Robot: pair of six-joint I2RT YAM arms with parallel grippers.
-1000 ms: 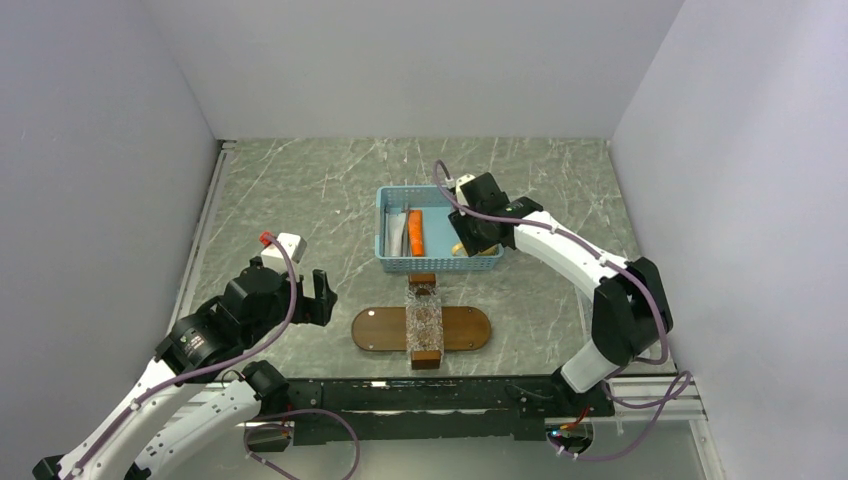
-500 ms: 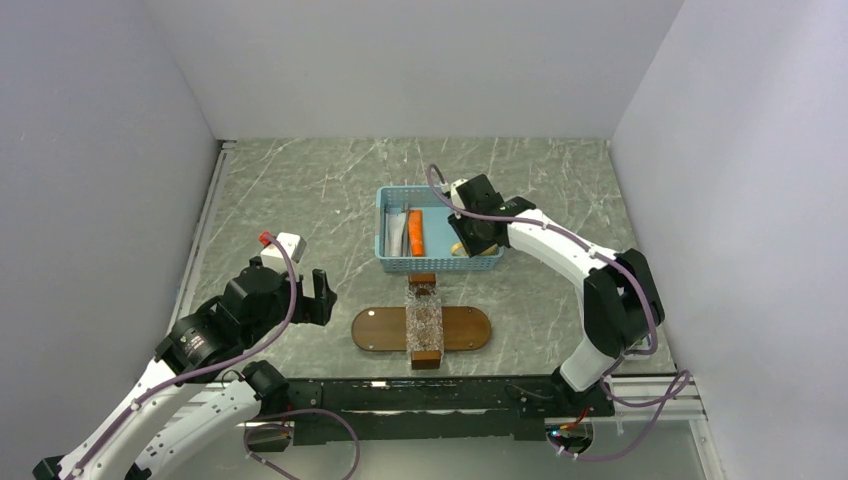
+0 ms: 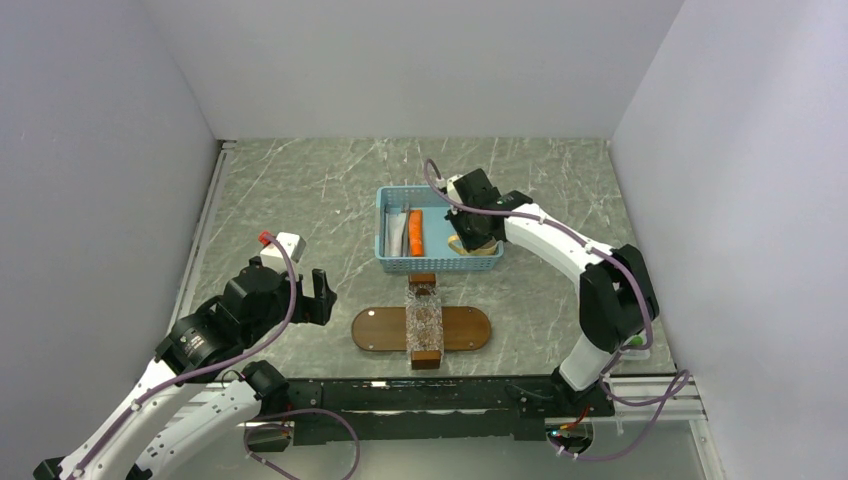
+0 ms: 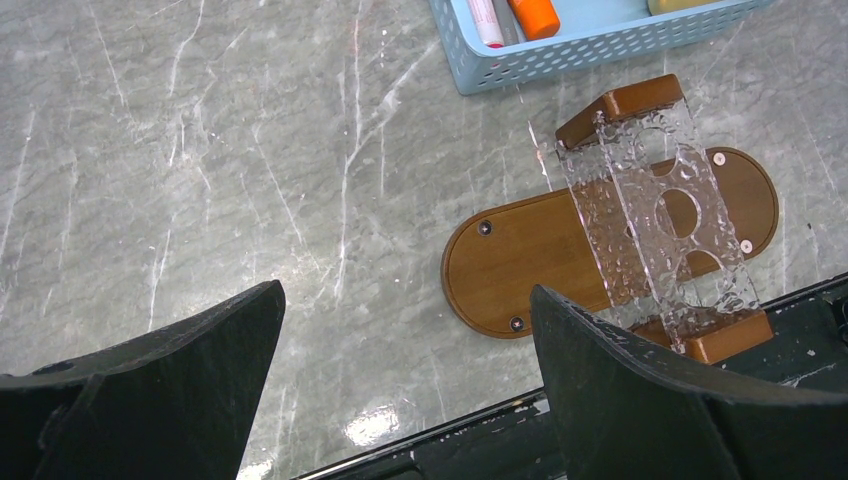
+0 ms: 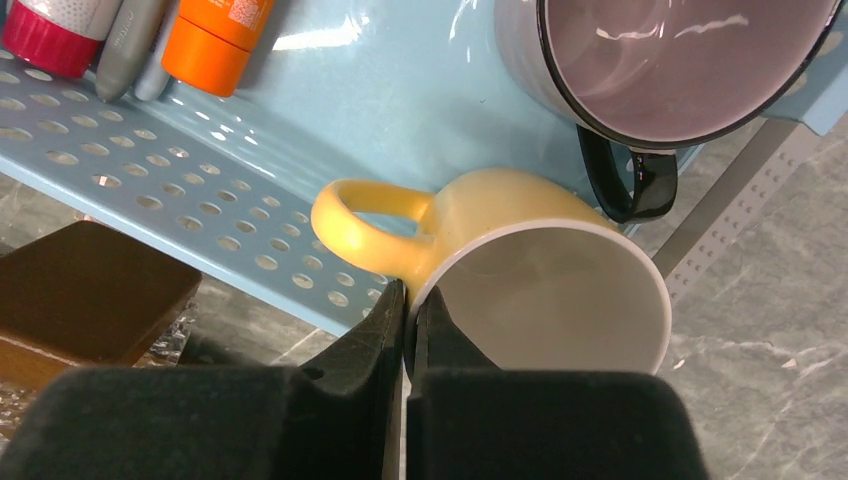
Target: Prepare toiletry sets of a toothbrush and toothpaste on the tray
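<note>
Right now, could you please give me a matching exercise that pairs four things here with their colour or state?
Things:
1. basket
2. tray
3. left gripper
4. right gripper

Descriptions:
A. shut on the yellow mug
B. dark brown, crossed by the clear holder
C. open, holding nothing
D. light blue, with perforated walls

Pairs: 1-D, 2-B, 3-C, 4-A.

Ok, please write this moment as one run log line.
left gripper: open above table | right gripper: shut on yellow mug rim at blue basket | tray: holds only clear holder
</note>
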